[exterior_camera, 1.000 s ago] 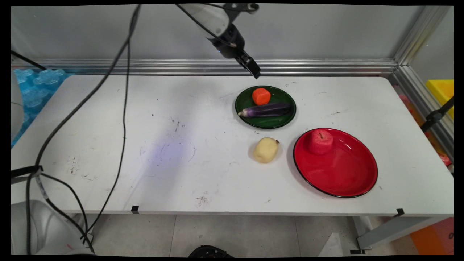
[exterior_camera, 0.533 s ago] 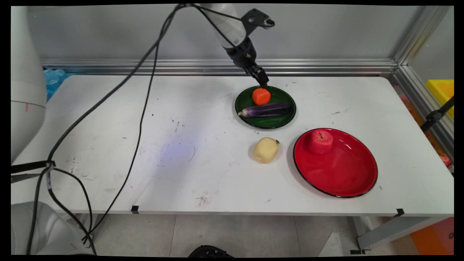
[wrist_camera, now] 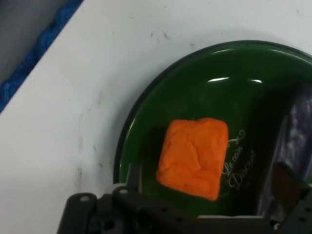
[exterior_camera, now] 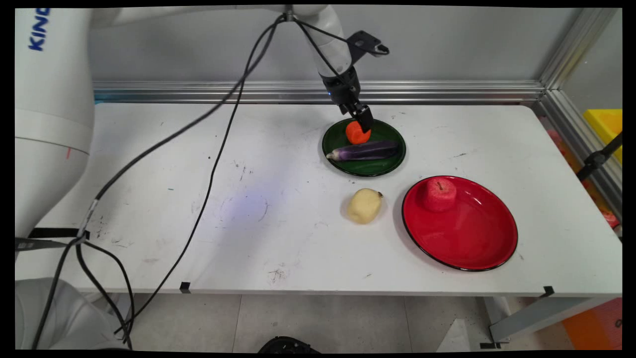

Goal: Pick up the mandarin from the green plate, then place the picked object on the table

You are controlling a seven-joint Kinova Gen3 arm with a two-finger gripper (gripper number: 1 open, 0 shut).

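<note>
White and scuffed with dark marks, the table (exterior_camera: 198,164) carries two round plates and some toy food. Black cables (exterior_camera: 218,149) hang from the arm and trail across its left half.

Near the middle of the far side sits a glossy dark green plate (exterior_camera: 385,166) with a thin black rim. It holds two things: an orange block (exterior_camera: 354,134) with rounded corners and a soft, foam-like surface, and a long, shiny purple eggplant (exterior_camera: 365,150) lying across the plate just in front of the block.

A black gripper (exterior_camera: 364,122) reaches down from above onto the green plate. In the hand view its fingers (wrist_camera: 132,176) stand apart, one on each side of the orange block (wrist_camera: 194,157), which lies between them on the plate's floor. The fingers do not touch the block. Pale script lettering shows on the green plate (wrist_camera: 146,117) beside the block, and the eggplant (wrist_camera: 295,141) lies at the right.

In front of the green plate, on the bare table, rests a pale yellow, lumpy pear (exterior_camera: 364,205).

To its right is a larger, glossy red plate (exterior_camera: 472,238) with a black rim. On its far left part stands a red apple (exterior_camera: 439,194) with a short stem and a rough, matte skin.
</note>
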